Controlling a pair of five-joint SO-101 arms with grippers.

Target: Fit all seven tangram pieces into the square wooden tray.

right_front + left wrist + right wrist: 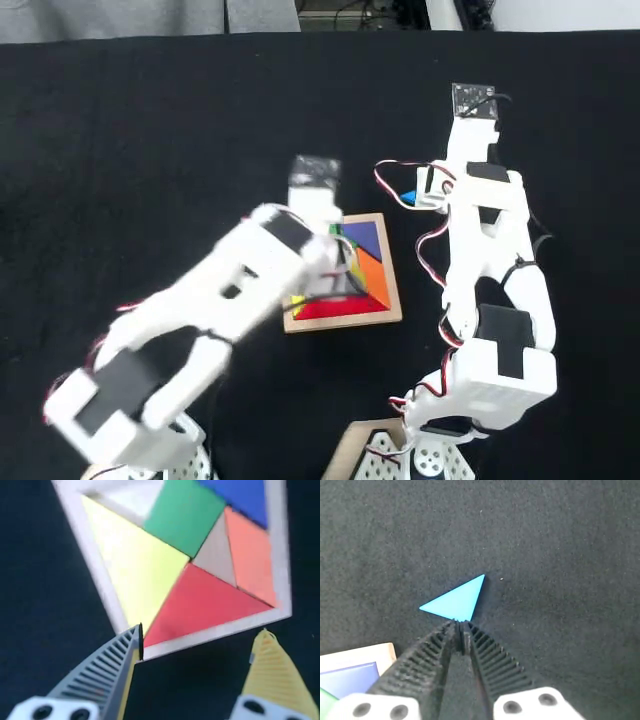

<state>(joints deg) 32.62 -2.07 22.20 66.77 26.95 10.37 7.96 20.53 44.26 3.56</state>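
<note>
On the black cloth (150, 110) the wooden tray (393, 300) lies mid-table with coloured pieces (200, 600) fitted inside. The left gripper (200, 630) hangs spread over one corner. Near the tray's far corner the light blue triangle (456, 601) lies flat, and the right gripper (458, 625) is pressed together at its edge. Cloth runs wide to either side, up to a grey curtain (110, 18).

A black cloth (150, 120) lies flat beneath the fingers (492, 660) and spreads out wide on every side of them. Far beyond the fingers, along the cloth's back edge, a grey curtain (110, 18) hangs in soft folds. Beside the curtain, dark cables (370, 12) lie in a tangle, and next to those is a plain white surface (570, 12). Well behind the fingers, at the cloth's near edge, a light brown board (342, 455) lies flat.
</note>
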